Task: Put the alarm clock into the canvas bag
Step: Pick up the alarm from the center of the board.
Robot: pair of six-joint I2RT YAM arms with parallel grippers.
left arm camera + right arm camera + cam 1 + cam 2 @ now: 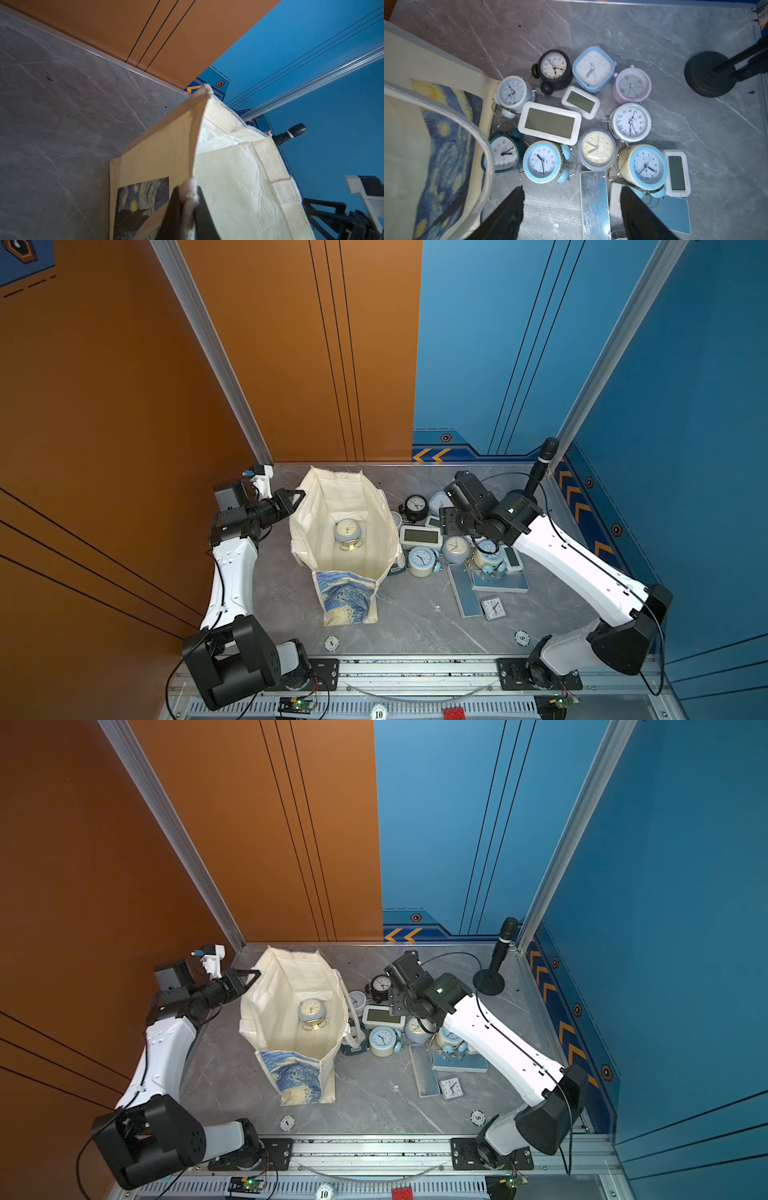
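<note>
Bag: The canvas bag (pixel 316 506) stands on the grey table (pixel 415 614). Its mouth is wide open at the top.
Left pincer: The left pincer (pixel 296 498) is squeezed tight on the bag's top edge, on the side away from the clocks. In the left wrist view its fingers (pixel 204 209) pinch the frayed cloth there.
Clock inside: One round clock with a gold ring (pixel 347 533) lies on the bottom of the bag.
Pile: The other clocks (pixel 420 536) lie face up on the table just beside the bag, on the side away from the left pincer.
Right pincer: The right pincer (pixel 571 190) hangs over that pile. Its two fingers stand far apart and nothing is between them, so it holds nothing.
Which way: The pile lies below and just ahead of the right pincer. The blue-rimmed clock (pixel 543 162) and the cream-faced clock (pixel 597 149) lie nearest the gap between the fingers. I cannot tell which one it wants.
Long way: The blue-rimmed clock's bells point away from the bag.
Nearer arm: The right arm is much nearer the pile. The left arm is on the far side of the bag and is busy.
Next, I think: The right pincer must go down, squeeze one clock's sides, lift it, and carry it over the bag's edge.
Watch out: The clocks touch each other, so a finger may bump a neighbour.
</note>
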